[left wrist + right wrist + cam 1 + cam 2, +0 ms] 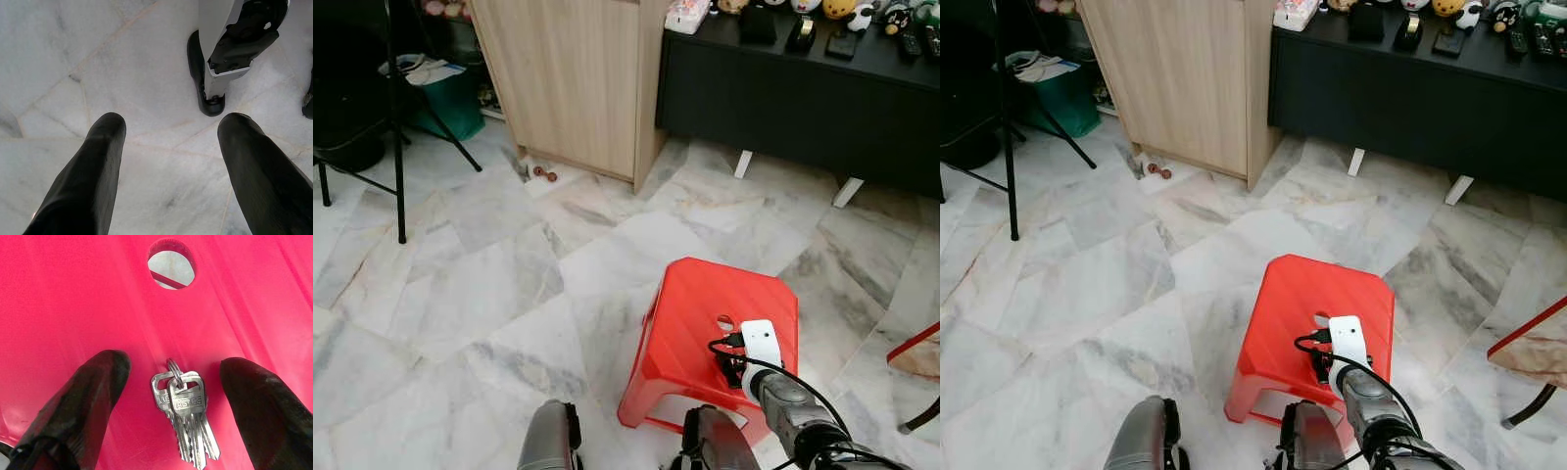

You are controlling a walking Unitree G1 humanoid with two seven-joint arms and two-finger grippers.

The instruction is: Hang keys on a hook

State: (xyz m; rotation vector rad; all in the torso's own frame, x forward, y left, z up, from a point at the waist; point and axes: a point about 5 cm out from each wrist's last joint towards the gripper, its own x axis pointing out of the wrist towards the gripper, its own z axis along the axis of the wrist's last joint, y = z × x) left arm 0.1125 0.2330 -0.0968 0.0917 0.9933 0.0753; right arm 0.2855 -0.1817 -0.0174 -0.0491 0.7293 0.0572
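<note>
Silver keys [183,413] tips cropped, red stool [73,293]

A stool [705,323] stands on the floor [489,294] before the robot, to its right. Keys [186,418] lie on the stool's seat, near its hole [172,263]. Beyond stand a cabinet [578,78] and, right of it, a sideboard [793,98].
</note>
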